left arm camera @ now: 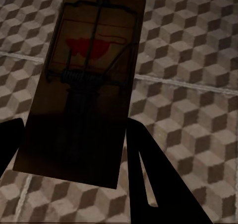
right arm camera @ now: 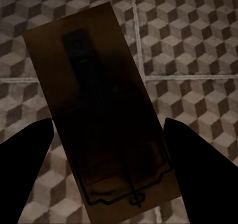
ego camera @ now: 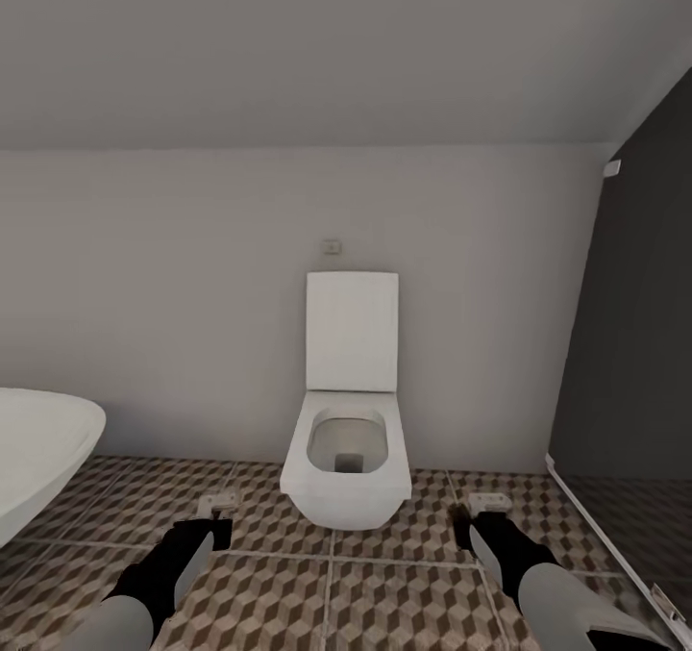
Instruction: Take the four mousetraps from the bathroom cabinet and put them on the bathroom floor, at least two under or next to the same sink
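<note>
Nearest the robot, both arms reach forward and down over the bathroom floor, its tiles printed with brown and beige cubes.

The left claw has its dark fingers closed on the sides of a mousetrap. The flat brown board is held above the tiles, its wire spring and red bait patch facing the wrist camera.

The right claw stands wider. Its fingers show well to either side of a second mousetrap, with tile visible in the gaps, so the wrist picture does not settle whether they pinch the board. From the head camera the left claw and right claw hang low, a pale piece showing at each tip.

Farther off are the edge of a white sink on the left, a white toilet against the grey wall straight ahead, and a dark panel on the right.

The main risk is of place: letting the traps go here, in front of the toilet, would probably leave too few beside the sink. A loose hold on the right could also let that board slip or flip during travel, landing wherever it falls. The other two traps and the cabinet cannot be placed from here.
</note>
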Robot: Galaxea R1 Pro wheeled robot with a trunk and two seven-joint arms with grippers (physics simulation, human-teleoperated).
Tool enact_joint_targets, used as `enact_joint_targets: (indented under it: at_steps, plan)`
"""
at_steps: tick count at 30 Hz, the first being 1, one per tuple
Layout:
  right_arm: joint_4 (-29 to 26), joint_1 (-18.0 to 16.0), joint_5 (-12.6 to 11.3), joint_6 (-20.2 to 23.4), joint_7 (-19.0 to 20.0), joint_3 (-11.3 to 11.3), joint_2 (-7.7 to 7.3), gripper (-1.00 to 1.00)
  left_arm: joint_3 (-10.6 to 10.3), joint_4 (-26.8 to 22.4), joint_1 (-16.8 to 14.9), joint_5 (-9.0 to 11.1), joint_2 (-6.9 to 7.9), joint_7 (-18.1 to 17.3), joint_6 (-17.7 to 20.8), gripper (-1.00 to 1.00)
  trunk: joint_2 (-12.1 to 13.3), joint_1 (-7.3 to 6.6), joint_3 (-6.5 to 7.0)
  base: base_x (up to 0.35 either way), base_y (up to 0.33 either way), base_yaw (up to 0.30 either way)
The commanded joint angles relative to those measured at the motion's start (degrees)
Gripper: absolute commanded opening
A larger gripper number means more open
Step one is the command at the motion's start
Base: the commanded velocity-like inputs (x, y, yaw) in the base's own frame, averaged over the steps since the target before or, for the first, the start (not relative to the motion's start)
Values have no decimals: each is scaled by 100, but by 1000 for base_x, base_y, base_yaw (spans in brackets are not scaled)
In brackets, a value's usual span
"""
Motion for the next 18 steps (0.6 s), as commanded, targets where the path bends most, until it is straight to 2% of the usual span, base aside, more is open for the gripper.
enact_joint_targets:
  at_steps: [1,4,7,10,18]
  plan:
    - [-10,-2,65,25,16,-31,9,-100,-39,32,-2,42,11,34,26,-100,-5,1,-29,0,0,0]
    - [-10,-2,73,15,24,-27,19,-100,-40,208,-2,39,15,29,-126,-100,-9,9,-96,0,0,0]
    - [-10,-2,76,12,27,-25,19,-100,-40,379,-2,35,8,21,-532,-100,-13,16,-162,0,0,0]
    - [-10,-2,77,11,27,-25,18,-100,-40,431,-2,35,8,19,-704,-100,-17,24,-229,0,0,0]
    - [-10,-2,77,11,28,-25,17,-100,-40,454,-2,27,11,18,-799,-100,-28,45,-406,0,0,0]
